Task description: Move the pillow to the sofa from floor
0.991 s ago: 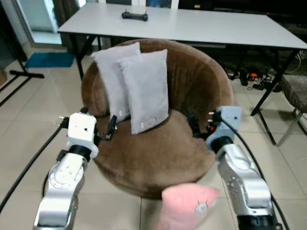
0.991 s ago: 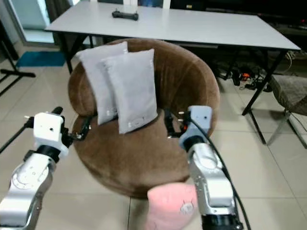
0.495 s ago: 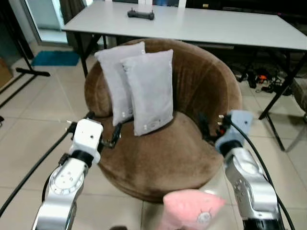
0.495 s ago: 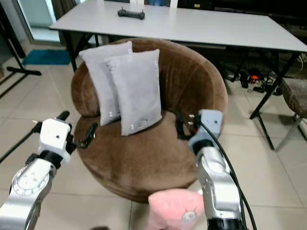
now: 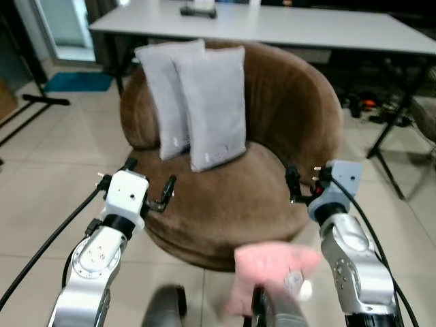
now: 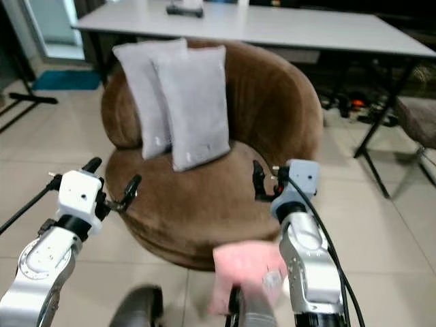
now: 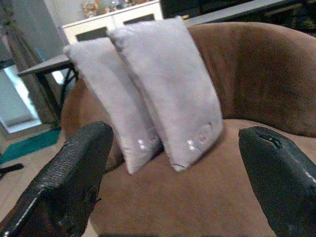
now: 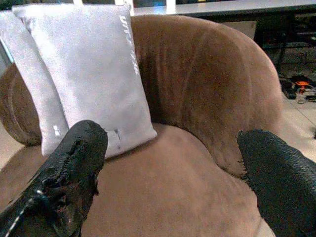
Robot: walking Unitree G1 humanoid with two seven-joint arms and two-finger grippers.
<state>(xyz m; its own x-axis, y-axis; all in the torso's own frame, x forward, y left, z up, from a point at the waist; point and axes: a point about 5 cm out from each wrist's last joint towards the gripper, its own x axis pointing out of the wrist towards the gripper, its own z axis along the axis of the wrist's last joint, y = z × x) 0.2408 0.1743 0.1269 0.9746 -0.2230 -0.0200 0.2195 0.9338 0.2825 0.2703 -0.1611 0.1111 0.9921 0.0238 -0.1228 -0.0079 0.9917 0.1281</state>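
Two grey pillows [image 5: 211, 105] lean upright against the back of a round brown sofa chair [image 5: 272, 109]. A pink soft thing [image 5: 269, 269], blurred, lies low in front of the chair, close to me. My left gripper [image 5: 148, 178] hangs open at the seat's left rim with nothing between its fingers [image 7: 64, 182]. At the seat's right rim my right gripper [image 5: 298, 187] is also open and holds nothing, fingers [image 8: 71, 168] spread wide toward the pillows [image 8: 84, 74].
A white table [image 5: 306, 27] with a black controller [image 5: 197, 10] stands behind the chair. Cables [image 5: 368, 109] lie on the tiles at the right beside another seat [image 5: 426, 116]. A blue mat [image 5: 75, 82] and a black stand leg [image 5: 41, 101] are at the left. Dark blurred shapes [image 5: 163, 306] sit at the bottom edge.
The camera has tipped down and the picture blurred; the pink thing shows higher and dark shapes have come in at the bottom. Both grippers stay open by the seat rims.
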